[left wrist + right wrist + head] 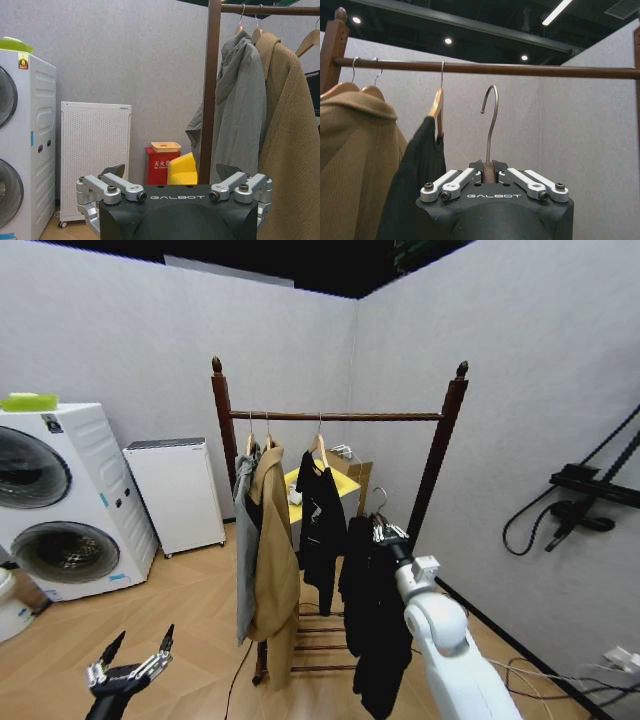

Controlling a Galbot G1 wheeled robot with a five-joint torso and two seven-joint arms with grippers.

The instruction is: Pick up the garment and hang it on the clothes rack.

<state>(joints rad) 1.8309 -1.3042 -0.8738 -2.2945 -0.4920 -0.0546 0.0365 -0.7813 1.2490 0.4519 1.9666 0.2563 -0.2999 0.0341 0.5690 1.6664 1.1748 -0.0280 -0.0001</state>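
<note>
- Low at the left, well short of the clothes rack: left gripper idle, fingers spread wide, nothing held, out of the working arm's way.
- Toward the rail's left end: grey coat and tan coat bunched by the left post, short black T-shirt mid-rail, leaving the right stretch of rail bare.
- Below that bare stretch: right gripper pinched shut on the hanger neck, metal hook upright and under the rail, not yet over it; garment hanging limp from the gripper beside the right post.
</note>
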